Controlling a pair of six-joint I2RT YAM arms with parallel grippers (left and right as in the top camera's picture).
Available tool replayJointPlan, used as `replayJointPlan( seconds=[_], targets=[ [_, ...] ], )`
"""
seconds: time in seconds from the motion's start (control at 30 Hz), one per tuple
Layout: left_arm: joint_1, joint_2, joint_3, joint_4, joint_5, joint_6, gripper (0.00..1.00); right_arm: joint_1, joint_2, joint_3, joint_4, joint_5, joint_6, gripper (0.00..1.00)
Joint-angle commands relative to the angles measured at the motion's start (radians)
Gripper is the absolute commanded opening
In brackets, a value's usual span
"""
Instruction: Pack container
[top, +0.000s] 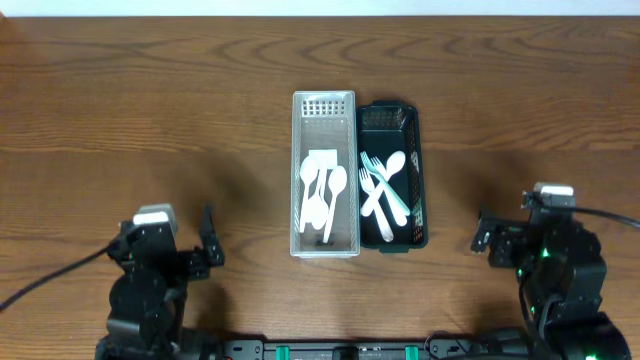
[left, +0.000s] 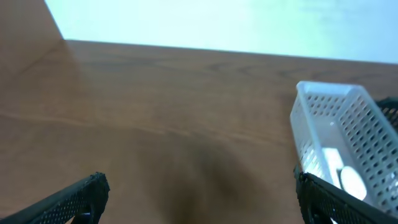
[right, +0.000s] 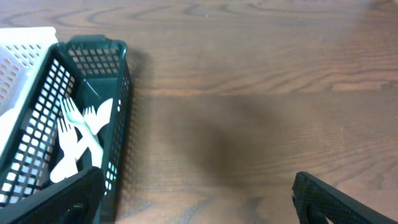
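— Where is the stuff it's meant to pack?

— In the middle of the tabletop (top: 150, 100). Two long baskets stand side by side and touching. The white basket (top: 296, 170) holds white spoons (top: 322, 190). The dark green basket (top: 420, 170) holds white forks (top: 372, 200), a teal fork (top: 385, 190) and one white spoon (top: 396, 165).

— And the arms?

— Both sit at the near edge, well apart from the baskets. The left hand (top: 208, 243) is spread wide with nothing in it; its wrist camera shows one finger at each side of the frame and bare wood between. The right hand (top: 481, 232) is just as wide open and just as empty.

— Which way would they have to go?

— Take twelve o'clock as straight away from the robot. The white basket then lies between two and three o'clock from the left hand, and the dark one between nine and ten from the right hand. Both baskets run lengthwise from twelve to six, and the cutlery lies roughly along that line, some of it crossed.

— Who's nearer?

— The right hand is nearer its dark basket than the left hand is to the white one. So if that stray spoon among the forks is to be moved, I'd guess it's the right arm's job, coming in from the basket's near end.

— Anything loose to pick up?

— I see nothing outside the baskets.
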Motion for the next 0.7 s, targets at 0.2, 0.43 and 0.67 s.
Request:
replayJointPlan(
  seconds=[0.2,0.43,0.67],
  targets=[
    [-0.004,-0.01,-0.008,-0.103,-0.029,0.015,0.98,0.014,-0.018,-0.024,-0.103,0.014,0.018,0.99],
    [-0.004,-0.01,-0.008,-0.166,-0.029,0.015,0.98,0.014,-0.018,-0.024,-0.174,0.014,0.018,0.99],
    [-0.004,-0.01,-0.008,-0.187,-0.029,0.015,0.98,0.014,-0.018,-0.024,-0.19,0.014,0.018,0.99]
  ],
)
